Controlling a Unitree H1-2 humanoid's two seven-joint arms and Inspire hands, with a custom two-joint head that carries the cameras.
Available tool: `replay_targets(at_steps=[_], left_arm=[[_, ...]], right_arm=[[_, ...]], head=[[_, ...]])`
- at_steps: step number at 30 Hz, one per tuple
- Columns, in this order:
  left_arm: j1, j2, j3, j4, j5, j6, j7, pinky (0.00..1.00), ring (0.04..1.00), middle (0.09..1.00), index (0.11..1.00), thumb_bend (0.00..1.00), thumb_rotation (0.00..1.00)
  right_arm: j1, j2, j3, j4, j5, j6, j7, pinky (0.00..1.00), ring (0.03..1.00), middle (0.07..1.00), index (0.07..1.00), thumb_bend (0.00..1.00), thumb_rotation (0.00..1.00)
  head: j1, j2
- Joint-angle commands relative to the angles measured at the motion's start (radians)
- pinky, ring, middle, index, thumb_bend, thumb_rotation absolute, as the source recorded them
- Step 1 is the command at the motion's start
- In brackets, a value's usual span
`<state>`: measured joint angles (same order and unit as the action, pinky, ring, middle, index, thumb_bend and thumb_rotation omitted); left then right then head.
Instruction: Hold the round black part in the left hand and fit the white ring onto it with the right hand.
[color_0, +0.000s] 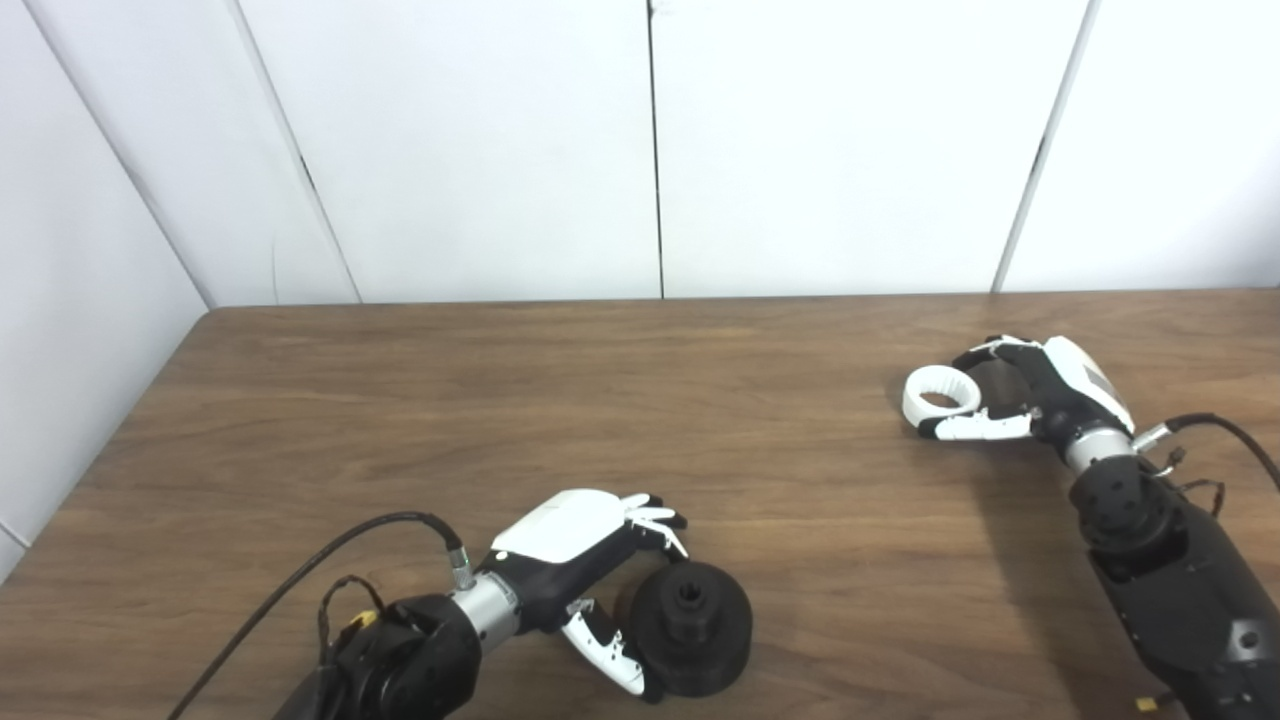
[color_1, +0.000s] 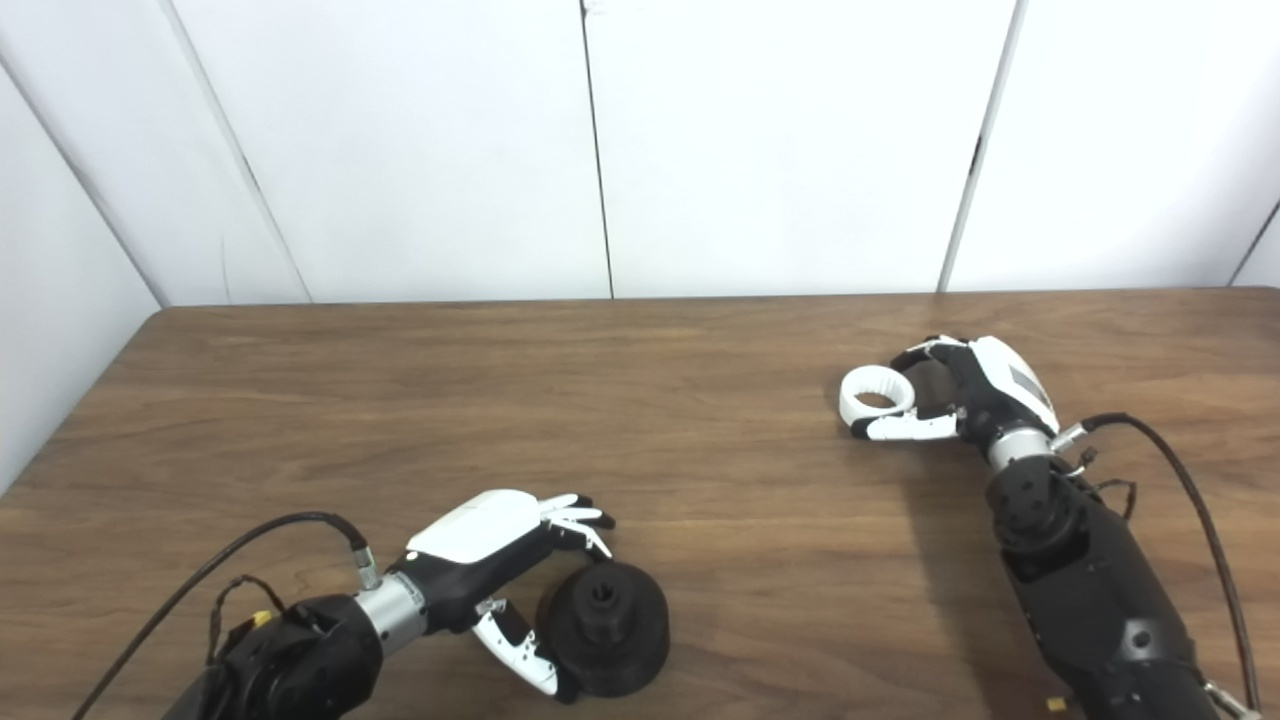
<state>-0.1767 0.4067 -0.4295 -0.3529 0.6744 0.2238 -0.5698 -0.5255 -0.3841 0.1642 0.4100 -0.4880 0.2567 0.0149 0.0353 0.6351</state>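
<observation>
Near edge: the round black plastic part with a raised central hub (color_0: 692, 627) lay on the table, the left hand (color_0: 585, 560) cupped about its left side, fingers over the top rim and thumb at the lower edge; whether it was lifted could not be told. Farther right: the toothed white plastic ring (color_0: 941, 395) between the open thumb and fingers of the right hand (color_0: 1040, 390), on the wood, well apart from the part. Step judged: ring not yet grasped, fitting not begun; next, grasp the ring, bring it across and centre it over the hub. Surface: dark wood-grain table (color_0: 600, 400). Beyond: plain white wall panels (color_0: 480, 140).
</observation>
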Motion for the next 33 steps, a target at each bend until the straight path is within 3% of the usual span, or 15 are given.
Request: replay_targets(at_steps=[1, 22, 24, 25, 27, 33], left_arm=[[0.012, 0.000, -0.017, 0.000, -0.009, 0.009, -0.036, 0.91, 0.978, 0.918, 0.645, 0.84, 0.25], [0.008, -0.004, -0.017, -0.008, 0.001, 0.024, -0.043, 0.89, 0.977, 0.917, 0.657, 0.84, 0.25], [0.009, -0.004, -0.018, -0.008, 0.002, 0.024, -0.042, 0.89, 0.976, 0.916, 0.654, 0.84, 0.25], [0.009, -0.004, -0.017, -0.009, 0.000, 0.024, -0.043, 0.89, 0.977, 0.917, 0.656, 0.84, 0.25], [0.009, -0.003, -0.017, -0.009, -0.001, 0.024, -0.045, 0.90, 0.980, 0.920, 0.661, 0.84, 0.25], [0.013, -0.004, -0.015, -0.011, -0.002, 0.028, -0.044, 0.89, 0.981, 0.922, 0.663, 0.84, 0.24]], right_arm=[[-0.051, 0.001, 0.003, -0.009, 0.002, -0.015, 0.000, 0.96, 0.983, 0.913, 0.696, 0.97, 0.33], [-0.048, 0.019, -0.010, 0.027, 0.018, -0.070, -0.068, 0.95, 0.967, 0.884, 0.568, 0.89, 0.26], [-0.048, 0.020, -0.010, 0.028, 0.018, -0.073, -0.073, 0.95, 0.966, 0.883, 0.516, 0.64, 0.19], [-0.048, 0.020, -0.011, 0.029, 0.018, -0.075, -0.075, 0.95, 0.965, 0.883, 0.504, 0.59, 0.17], [-0.047, 0.020, -0.011, 0.031, 0.020, -0.077, -0.077, 0.95, 0.965, 0.883, 0.493, 0.54, 0.16], [-0.045, 0.023, -0.014, 0.035, 0.025, -0.089, -0.092, 0.93, 0.958, 0.876, 0.490, 0.53, 0.15]], head=[[0.002, 0.002], [0.005, 0.003], [0.005, 0.003], [0.006, 0.004], [0.006, 0.004], [0.006, 0.005]])
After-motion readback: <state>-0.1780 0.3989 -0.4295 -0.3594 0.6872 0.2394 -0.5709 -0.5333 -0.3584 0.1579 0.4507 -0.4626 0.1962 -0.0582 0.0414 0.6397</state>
